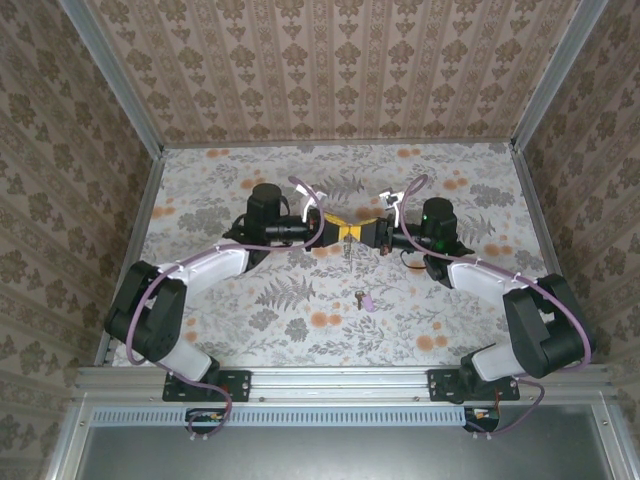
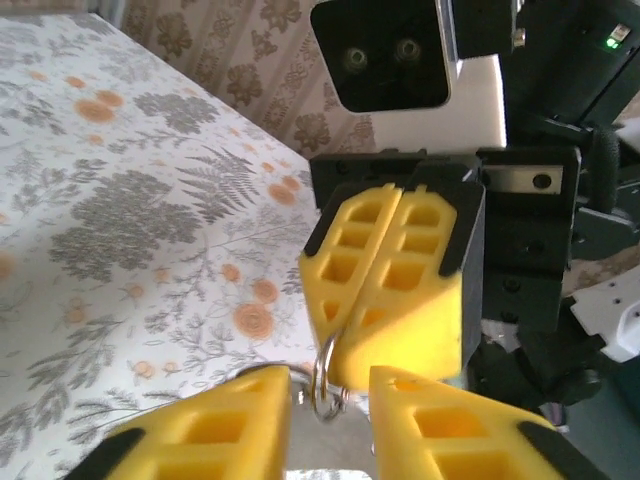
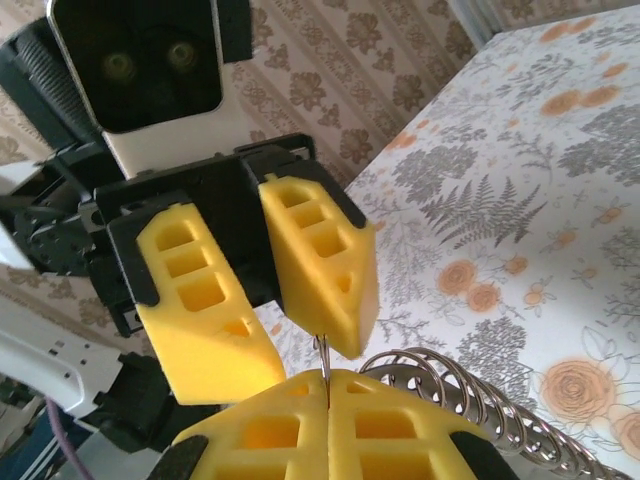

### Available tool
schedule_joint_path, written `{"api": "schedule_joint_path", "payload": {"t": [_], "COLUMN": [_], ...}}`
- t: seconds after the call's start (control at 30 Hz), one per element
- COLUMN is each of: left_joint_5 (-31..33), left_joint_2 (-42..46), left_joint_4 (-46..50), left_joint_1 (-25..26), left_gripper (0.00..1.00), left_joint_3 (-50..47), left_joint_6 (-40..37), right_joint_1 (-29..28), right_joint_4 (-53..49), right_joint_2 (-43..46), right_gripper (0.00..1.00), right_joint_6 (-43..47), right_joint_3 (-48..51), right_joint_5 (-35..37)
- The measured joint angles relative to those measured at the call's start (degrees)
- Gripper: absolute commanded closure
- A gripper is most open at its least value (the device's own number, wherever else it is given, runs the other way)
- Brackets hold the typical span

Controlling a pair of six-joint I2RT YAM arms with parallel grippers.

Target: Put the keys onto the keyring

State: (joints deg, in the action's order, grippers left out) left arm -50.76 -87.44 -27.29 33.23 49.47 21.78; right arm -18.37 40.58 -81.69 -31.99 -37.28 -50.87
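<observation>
Flower-patterned table (image 1: 250,320) inside papered walls: keyring held up at mid-table, key not yet threaded.

Clamps the right pincer (image 2: 340,370) fully shut on the thin wire of the keyring (image 2: 322,388), loop hanging just under the pads. Stands the left pincer (image 3: 305,345) part open right opposite, a finger either side of the loop, gripping nothing. Leaves the key (image 1: 362,298) flat on the table, nearer the bases and well apart from the ring. Likely next: close the free left side on the ring. Keep the right grip steady, bring the left in straight so as not to snag the loop, then pinch the wire. Mind the coil of silvery wire (image 3: 450,400) beside the right pincer; it is part of the keyring.
</observation>
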Motion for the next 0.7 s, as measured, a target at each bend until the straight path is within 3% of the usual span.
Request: {"api": "schedule_joint_path", "payload": {"t": [0.1,0.17,0.43,0.7], "left_joint_5": [3.6,5.7,11.7,13.1], "left_joint_2": [2.6,4.4,7.0,5.4], "left_joint_4": [-2.5,-4.2,-12.1,-19.2], "left_joint_1": [-0.9,-1.2,-1.1,-1.0], "left_gripper": [0.49,0.48,0.51,0.55], "left_joint_3": [-3.0,-4.6,-9.3,-10.7], "left_joint_6": [2.7,4.3,11.0,16.4], "right_joint_1": [0.0,0.0,-0.5,-2.7], "right_joint_4": [0.4,1.4,8.0,12.8], "right_joint_2": [0.0,0.0,-0.2,-1.8], "right_gripper": [1.00,1.00,1.00,1.00], "right_joint_6": [-0.6,-1.3,-6.6,-10.5], "right_joint_3": [0.0,0.2,1.3,1.3], "right_joint_5": [1.6,2.7,6.7,9.4]}}
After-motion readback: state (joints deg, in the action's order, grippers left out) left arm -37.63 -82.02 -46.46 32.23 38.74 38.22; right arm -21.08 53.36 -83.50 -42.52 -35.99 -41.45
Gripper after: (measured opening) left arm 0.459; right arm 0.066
